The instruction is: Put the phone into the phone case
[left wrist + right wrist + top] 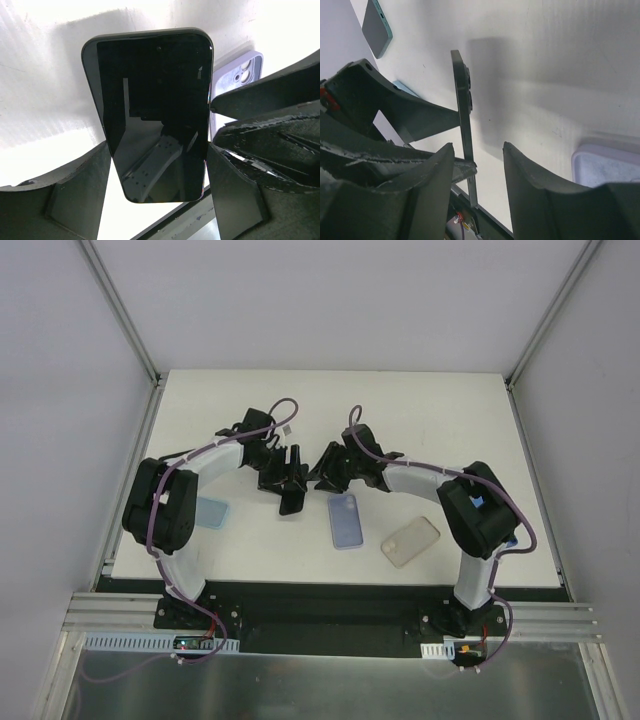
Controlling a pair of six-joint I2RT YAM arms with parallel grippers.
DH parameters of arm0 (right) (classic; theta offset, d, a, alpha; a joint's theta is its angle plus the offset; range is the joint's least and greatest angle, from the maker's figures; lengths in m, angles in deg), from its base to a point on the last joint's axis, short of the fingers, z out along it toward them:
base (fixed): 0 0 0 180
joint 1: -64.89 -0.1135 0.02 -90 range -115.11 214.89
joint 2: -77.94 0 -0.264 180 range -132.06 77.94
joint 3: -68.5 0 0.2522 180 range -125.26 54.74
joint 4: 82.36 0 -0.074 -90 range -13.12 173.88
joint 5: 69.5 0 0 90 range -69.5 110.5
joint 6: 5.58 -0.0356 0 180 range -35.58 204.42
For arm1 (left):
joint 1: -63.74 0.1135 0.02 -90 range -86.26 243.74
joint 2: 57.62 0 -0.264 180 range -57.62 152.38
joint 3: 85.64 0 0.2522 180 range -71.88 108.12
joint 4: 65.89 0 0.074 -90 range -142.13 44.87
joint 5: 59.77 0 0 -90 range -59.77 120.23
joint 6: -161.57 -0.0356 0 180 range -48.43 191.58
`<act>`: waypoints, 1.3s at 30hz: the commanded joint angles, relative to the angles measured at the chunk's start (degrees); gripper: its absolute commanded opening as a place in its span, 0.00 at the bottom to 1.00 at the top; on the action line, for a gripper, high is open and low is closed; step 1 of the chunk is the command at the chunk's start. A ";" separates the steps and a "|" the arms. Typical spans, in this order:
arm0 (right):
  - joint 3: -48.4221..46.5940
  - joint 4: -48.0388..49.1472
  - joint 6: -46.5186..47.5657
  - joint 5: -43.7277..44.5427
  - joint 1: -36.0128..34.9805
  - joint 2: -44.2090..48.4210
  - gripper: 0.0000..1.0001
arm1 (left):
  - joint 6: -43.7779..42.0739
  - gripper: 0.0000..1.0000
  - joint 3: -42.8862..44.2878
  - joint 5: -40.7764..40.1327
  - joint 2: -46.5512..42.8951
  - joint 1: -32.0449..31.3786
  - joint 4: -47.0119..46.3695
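Observation:
My left gripper (pixel 290 478) is shut on a black phone (pixel 291 502) and holds it upright above the table. In the left wrist view the phone (pixel 150 110) shows its dark screen, with a finger (pixel 85 185) against each long side. A lavender phone case (pixel 346 520) lies open side up just right of the phone, and its camera corner shows in the left wrist view (pixel 239 75). My right gripper (pixel 322 477) is open next to the phone. In the right wrist view (pixel 477 150) the phone (pixel 464 110) stands edge-on between its fingers.
A clear tan case (pixel 411 540) lies right of the lavender case. A light blue case (pixel 212 512) lies at the left by my left arm, and it also shows in the right wrist view (pixel 374 24). The table's front edge (pixel 330 585) runs close below the cases.

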 commanded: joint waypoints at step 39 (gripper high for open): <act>3.71 -30.04 39.97 -6.82 9.78 24.87 0.01 | 6.71 0.47 -6.95 3.22 -11.59 -7.43 -7.55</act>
